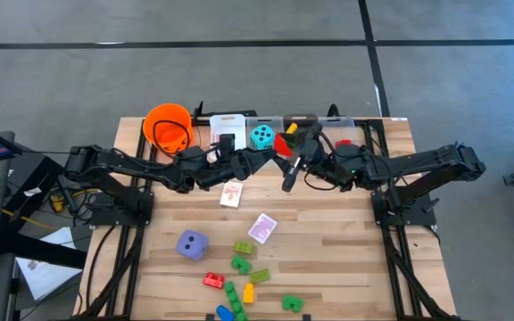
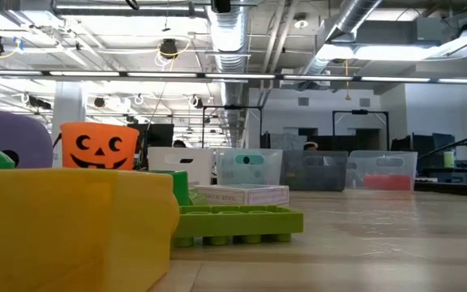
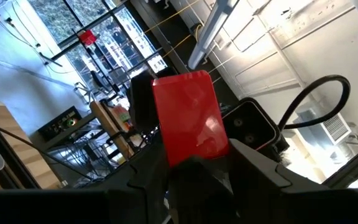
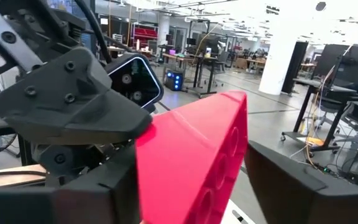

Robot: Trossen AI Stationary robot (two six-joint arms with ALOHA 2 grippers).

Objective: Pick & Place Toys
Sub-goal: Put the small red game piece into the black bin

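A red brick (image 1: 284,144) hangs in the air over the table's far middle, where both arms meet. My left gripper (image 1: 270,157) is shut on it; in the left wrist view the red brick (image 3: 188,118) sticks out past the fingers. My right gripper (image 1: 294,160) comes from the right. It is open, with its fingers on either side of the red brick (image 4: 197,162) and a light gap on one side. Loose bricks (image 1: 239,267), a purple die (image 1: 192,243) and two pink-backed cards (image 1: 231,193) (image 1: 262,227) lie on the table. A teal die (image 1: 260,136) sits in a bin. My left gripper pinches the red brick by its near end (image 3: 194,158) between the two fingers, coming from the table's left. The rest of the brick sticks out beyond the fingertips, lifted clear of the table. My right gripper has one finger (image 4: 114,186) close beside the brick's side; whether it touches, I cannot tell.
An orange pumpkin bucket (image 1: 168,127) and a row of clear and white bins (image 1: 230,125) stand along the far edge. In the low view, a yellow brick (image 2: 63,227) and a green brick (image 2: 233,223) lie close to the near edge.
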